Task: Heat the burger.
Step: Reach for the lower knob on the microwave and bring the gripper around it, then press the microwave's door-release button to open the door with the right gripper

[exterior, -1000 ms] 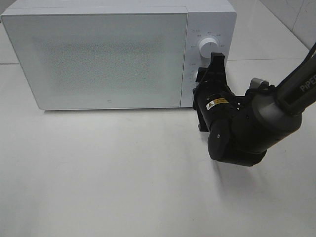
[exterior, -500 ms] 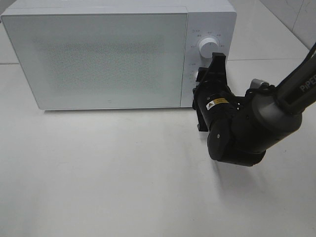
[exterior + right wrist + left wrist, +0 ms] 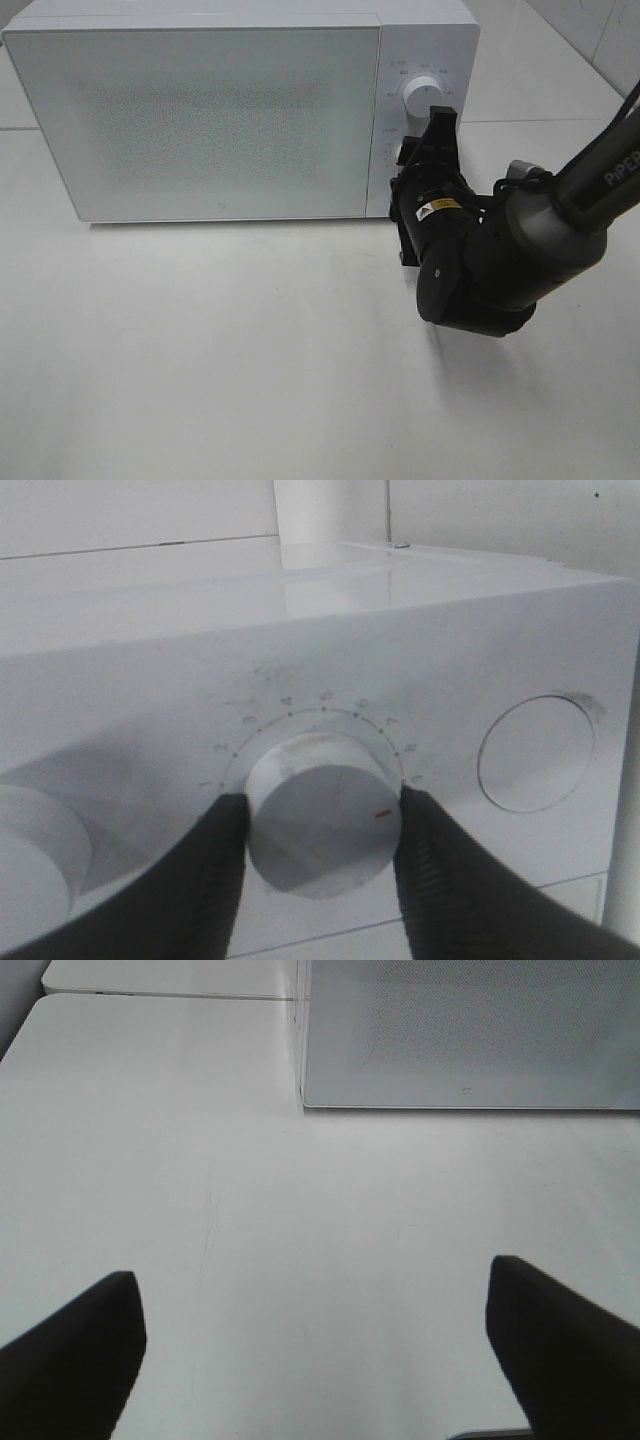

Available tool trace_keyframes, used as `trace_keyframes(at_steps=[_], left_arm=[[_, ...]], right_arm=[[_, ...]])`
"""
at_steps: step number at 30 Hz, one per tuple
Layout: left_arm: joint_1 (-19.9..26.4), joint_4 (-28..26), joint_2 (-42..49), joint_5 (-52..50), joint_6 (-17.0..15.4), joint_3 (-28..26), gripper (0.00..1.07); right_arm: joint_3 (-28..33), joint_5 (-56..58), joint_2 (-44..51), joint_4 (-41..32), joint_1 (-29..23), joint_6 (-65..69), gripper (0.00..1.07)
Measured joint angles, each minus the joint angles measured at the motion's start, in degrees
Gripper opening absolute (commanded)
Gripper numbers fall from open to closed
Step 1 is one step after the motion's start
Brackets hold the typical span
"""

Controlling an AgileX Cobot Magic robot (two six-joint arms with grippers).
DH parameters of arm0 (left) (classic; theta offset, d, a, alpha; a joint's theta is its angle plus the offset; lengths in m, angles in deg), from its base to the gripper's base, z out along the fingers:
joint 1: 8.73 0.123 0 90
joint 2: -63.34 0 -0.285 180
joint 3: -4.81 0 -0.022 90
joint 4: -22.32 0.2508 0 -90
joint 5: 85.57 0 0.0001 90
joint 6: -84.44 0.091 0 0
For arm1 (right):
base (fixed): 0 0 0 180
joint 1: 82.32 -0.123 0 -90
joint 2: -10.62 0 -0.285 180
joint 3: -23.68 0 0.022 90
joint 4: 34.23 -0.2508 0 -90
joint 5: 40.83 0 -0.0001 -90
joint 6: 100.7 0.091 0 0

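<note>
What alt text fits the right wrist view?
The right tool grips a white dial with a red mark, ringed by printed numbers, on the microwave control panel. A round button sits on the panel beside the dial.

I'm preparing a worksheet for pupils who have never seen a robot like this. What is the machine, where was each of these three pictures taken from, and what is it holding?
This is a two-armed robot working at a white table. One picture comes from a camera mounted high, looking down on a white microwave with its door closed. The other two come from cameras on the wrists. The left wrist view shows the left gripper, open and holding nothing above the table. The right wrist view shows the right gripper, with a finger on each side of the microwave's numbered dial. No burger shows in any picture.
</note>
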Motion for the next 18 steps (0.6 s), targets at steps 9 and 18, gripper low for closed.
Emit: trace_keyframes(at_steps=[9, 18], left_arm=[[0.0, 0.0, 0.0, 0.0, 0.0, 0.0, 0.85], [0.0, 0.0, 0.0, 0.0, 0.0, 0.0, 0.85]], right_arm=[[-0.2, 0.1, 0.0, -0.6, -0.2, -4.5, 0.71], [3.3, 0.1, 0.0, 1.8, -0.3, -5.7, 0.76]])
